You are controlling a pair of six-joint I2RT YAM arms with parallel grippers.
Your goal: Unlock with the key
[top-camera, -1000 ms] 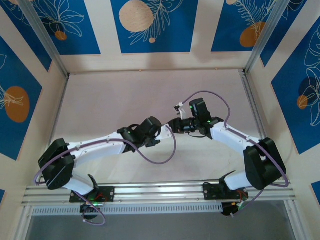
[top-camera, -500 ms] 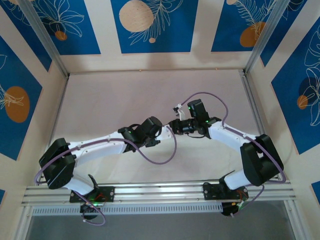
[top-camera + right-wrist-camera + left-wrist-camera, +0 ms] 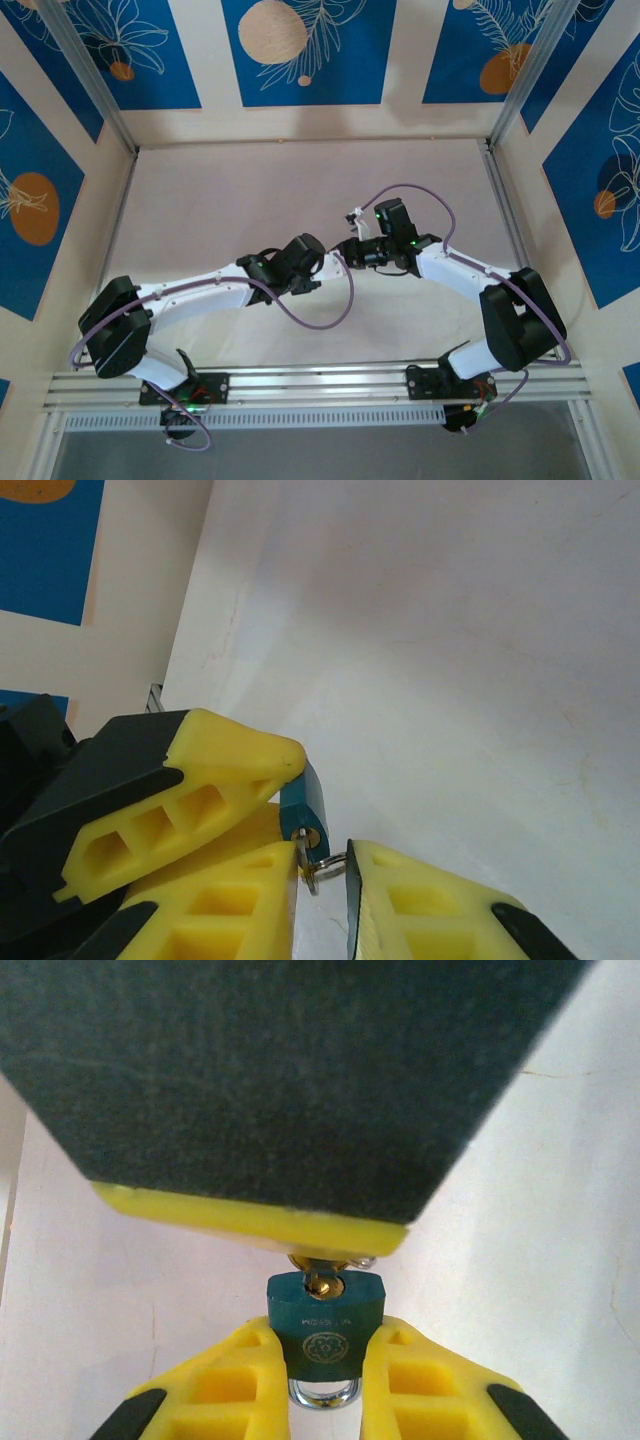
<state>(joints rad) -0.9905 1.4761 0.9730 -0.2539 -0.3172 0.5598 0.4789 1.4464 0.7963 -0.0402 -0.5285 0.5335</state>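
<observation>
Left gripper [image 3: 325, 1348]: we see it clamped on the padlock [image 3: 325, 1322], gripping the blue body.
Right gripper [image 3: 322, 868]: it pinches a silver loop, which we judge to be the ring of the key [image 3: 321, 1260].
Key axis: it points straight from the right fingers to the padlock, with the tip at the brass.

The fingers [image 3: 225, 1390] on my left gripper [image 3: 326, 1340] are smooth yellow plastic with a soft sheen, moulded hollow, black at the outer corners. The padlock [image 3: 324, 1325] has a body that looks like matt blue-green plastic with a logo pressed into it. There's a polished silvery metal ring [image 3: 322, 1394] at one end and a shiny brass-coloured bit [image 3: 318, 1282] at the other. The pad [image 3: 280, 1080] on my right gripper [image 3: 322, 858] is dark, dull and finely grainy, kinda rubbery-looking, on yellow plastic backing. The table [image 3: 560, 1260] is matt white with faint hairline scuffs. My arm shells [image 3: 200, 292] are glossy white plastic, and the rail [image 3: 320, 380] is bare brushed-looking metal.
</observation>
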